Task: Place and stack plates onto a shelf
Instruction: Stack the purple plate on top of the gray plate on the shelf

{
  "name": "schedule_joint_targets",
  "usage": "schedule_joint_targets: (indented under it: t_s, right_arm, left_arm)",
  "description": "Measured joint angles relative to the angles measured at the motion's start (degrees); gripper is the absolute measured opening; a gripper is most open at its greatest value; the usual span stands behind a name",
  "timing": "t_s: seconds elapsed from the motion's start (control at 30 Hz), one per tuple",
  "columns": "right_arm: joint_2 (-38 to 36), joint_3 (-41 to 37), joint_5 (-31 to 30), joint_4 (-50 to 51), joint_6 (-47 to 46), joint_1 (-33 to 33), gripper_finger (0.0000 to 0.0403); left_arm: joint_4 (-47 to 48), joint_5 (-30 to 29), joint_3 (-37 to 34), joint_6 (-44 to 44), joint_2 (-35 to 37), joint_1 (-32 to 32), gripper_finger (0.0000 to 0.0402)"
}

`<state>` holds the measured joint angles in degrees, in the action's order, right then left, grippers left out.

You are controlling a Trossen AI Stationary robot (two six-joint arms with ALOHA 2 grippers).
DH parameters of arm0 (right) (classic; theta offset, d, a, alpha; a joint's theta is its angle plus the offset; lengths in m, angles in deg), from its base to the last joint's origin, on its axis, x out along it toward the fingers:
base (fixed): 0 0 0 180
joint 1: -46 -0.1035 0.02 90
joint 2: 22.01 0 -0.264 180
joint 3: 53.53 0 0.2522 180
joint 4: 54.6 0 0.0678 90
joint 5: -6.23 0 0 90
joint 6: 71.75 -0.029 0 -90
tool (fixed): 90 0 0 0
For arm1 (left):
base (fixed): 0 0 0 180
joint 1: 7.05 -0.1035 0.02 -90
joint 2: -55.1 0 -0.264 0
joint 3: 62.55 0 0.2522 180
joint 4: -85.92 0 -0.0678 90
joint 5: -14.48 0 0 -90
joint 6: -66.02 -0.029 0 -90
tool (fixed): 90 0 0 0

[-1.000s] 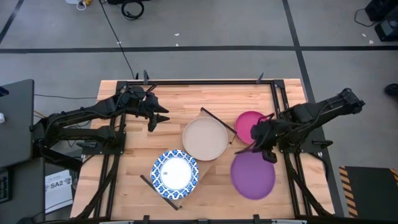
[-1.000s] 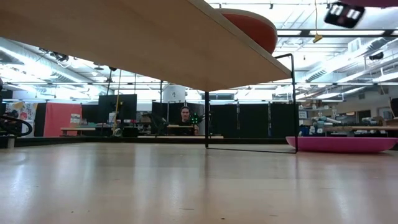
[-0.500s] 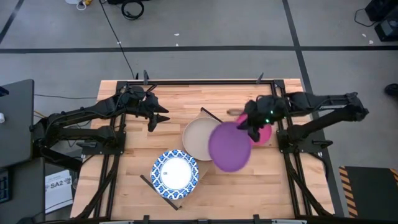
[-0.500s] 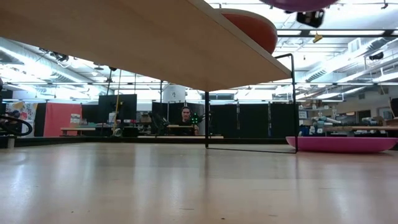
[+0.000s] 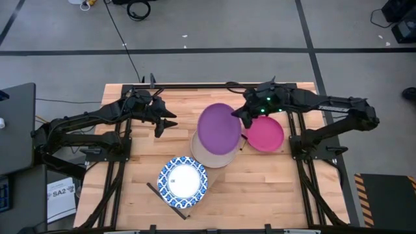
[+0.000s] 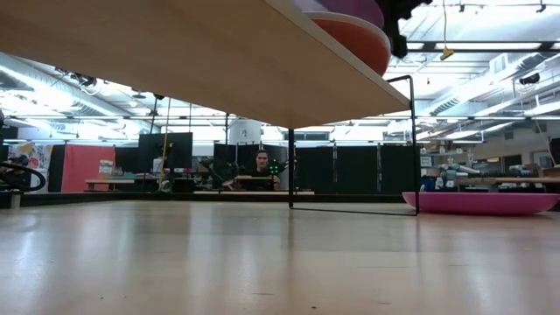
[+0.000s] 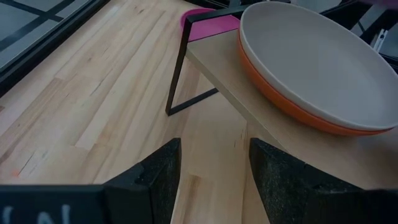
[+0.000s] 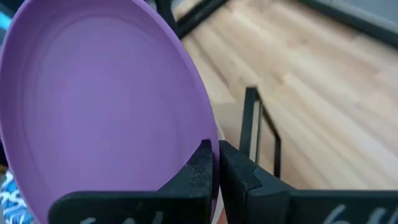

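Note:
The purple plate (image 5: pixel 220 127) hangs over the beige plate (image 5: pixel 209 156), which sits in the orange plate (image 7: pixel 280 93) on the light-wood shelf (image 7: pixel 273 134). My right gripper (image 5: pixel 239 117) is shut on the purple plate's rim. Whether the purple plate (image 6: pixel 350 9) touches the stack below, I cannot tell. A white plate with a blue rim (image 5: pixel 183 181) lies at the shelf's near end. The magenta plate (image 5: pixel 265 134) lies flat on the table. My left gripper (image 5: pixel 166 122) waits open to the left of the shelf. My right gripper holds the purple plate by its rim (image 8: pixel 205 134) on the side toward the table's right. The rim is pinched between the two fingers, one finger (image 8: pixel 200 165) on the plate's inner face and the other behind it. The fingers come from the right and far side.
The shelf stands aslant on thin black rod supports (image 5: pixel 227 127) in the middle of the table. Its underside (image 6: pixel 175 52) fills the top of the low view. Bare tabletop (image 5: pixel 260 188) lies near and right of the shelf. A person sits far behind the table (image 6: pixel 260 162).
My right gripper has carried the purple plate from the table's near right, past the magenta plate, leftward and toward the far edge until it stands over the beige plate on the shelf. The arm has stretched out as it went. The magenta plate now shows whole.

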<state>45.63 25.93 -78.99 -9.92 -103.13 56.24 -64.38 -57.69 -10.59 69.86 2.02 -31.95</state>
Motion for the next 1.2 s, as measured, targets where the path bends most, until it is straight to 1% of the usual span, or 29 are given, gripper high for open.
schedule_joint_targets:
  t_s: [0.13,0.33,0.63,0.9,1.2]
  right_arm:
    - [3.3,0.0,3.7,0.0,-0.5,0.5,0.0018]
    - [6.7,0.0,6.0,0.0,-0.6,0.5,0.0018]
    - [7.0,0.0,6.5,0.0,0.0,0.5,0.0019]
    - [7.1,0.0,6.4,0.0,0.1,0.5,0.0034]
    - [7.1,0.0,6.8,0.0,0.1,0.5,0.0035]
  left_arm:
    - [0.0,0.0,0.0,0.0,0.0,0.0,0.0196]
    - [0.0,0.0,0.0,0.0,0.0,0.0,0.0196]
    - [0.0,0.0,0.0,0.0,0.0,0.0,0.0196]
    - [0.0,0.0,0.0,0.0,0.0,0.0,0.0196]
    - [0.0,0.0,0.0,-0.1,0.0,0.0,0.0196]
